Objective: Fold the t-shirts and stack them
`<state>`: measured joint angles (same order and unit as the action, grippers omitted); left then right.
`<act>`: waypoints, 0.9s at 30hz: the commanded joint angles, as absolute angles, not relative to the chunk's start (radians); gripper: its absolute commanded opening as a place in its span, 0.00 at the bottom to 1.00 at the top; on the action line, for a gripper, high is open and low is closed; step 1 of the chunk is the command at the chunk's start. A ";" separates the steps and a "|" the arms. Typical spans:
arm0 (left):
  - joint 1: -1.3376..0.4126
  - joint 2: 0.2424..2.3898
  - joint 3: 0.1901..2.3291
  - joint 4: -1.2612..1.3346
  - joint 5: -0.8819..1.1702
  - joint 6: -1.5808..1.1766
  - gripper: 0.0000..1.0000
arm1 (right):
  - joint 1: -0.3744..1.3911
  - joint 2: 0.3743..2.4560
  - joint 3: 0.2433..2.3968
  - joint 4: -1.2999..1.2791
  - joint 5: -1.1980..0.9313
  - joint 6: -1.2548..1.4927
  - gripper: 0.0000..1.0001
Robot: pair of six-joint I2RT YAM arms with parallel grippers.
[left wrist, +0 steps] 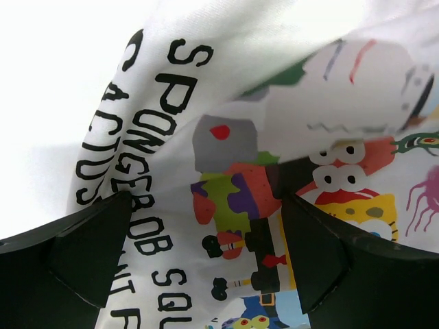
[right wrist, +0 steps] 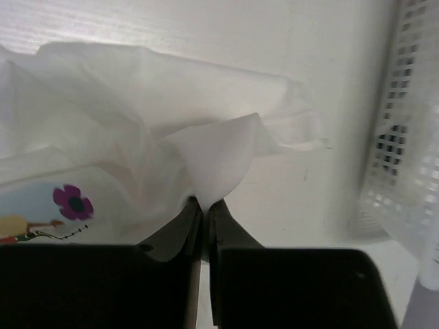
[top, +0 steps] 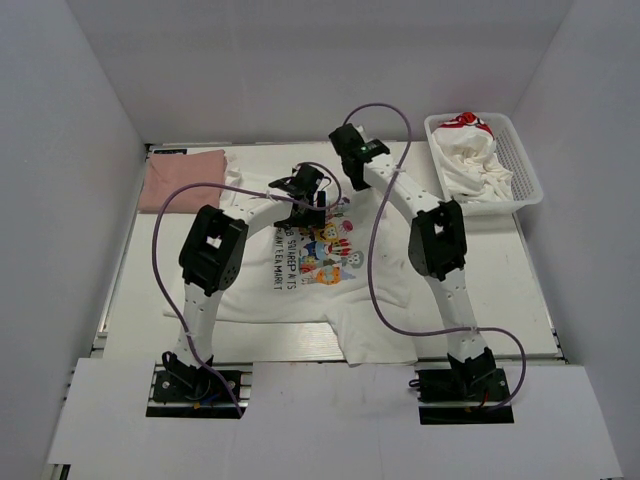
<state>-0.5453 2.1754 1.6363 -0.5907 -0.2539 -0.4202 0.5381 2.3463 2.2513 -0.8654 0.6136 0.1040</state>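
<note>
A white t-shirt with a colourful cartoon print and dark lettering (top: 320, 262) lies spread in the middle of the table. My left gripper (top: 310, 200) hovers close over the print (left wrist: 233, 199) with its jaws wide apart (left wrist: 206, 253) and nothing held. My right gripper (top: 347, 140) is shut on a pinch of this shirt's plain white cloth (right wrist: 212, 157) near its far edge, midway between the fingertips (right wrist: 204, 205), and the cloth bunches up from it. A folded dusty-pink t-shirt (top: 180, 180) lies at the far left. White tees with a red print (top: 468, 150) are heaped in the basket.
The white plastic mesh basket (top: 520, 165) stands at the far right corner and also shows at the right edge of the right wrist view (right wrist: 405, 137). White walls enclose the table on three sides. Purple cables loop over both arms.
</note>
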 commanded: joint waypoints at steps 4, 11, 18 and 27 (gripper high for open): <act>-0.525 2.198 1.563 -0.695 -0.295 -0.426 1.00 | 0.506 2.266 2.157 -0.756 0.489 0.146 0.72; -0.525 2.178 1.543 -0.686 -0.295 -0.426 1.00 | 0.463 1.943 1.745 -0.595 0.316 0.253 0.84; -0.525 2.169 1.520 -0.676 -0.313 -0.426 1.00 | 0.352 1.760 1.338 -0.422 0.008 0.268 0.85; -0.515 2.178 1.520 -0.676 -0.313 -0.417 1.00 | 0.285 1.881 1.278 -0.443 -0.098 0.265 0.87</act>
<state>-0.5400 2.1448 1.5784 -0.5468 -0.2749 -0.4305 0.2989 1.8729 1.2675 -0.4561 -0.0257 0.2539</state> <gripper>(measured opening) 0.996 0.864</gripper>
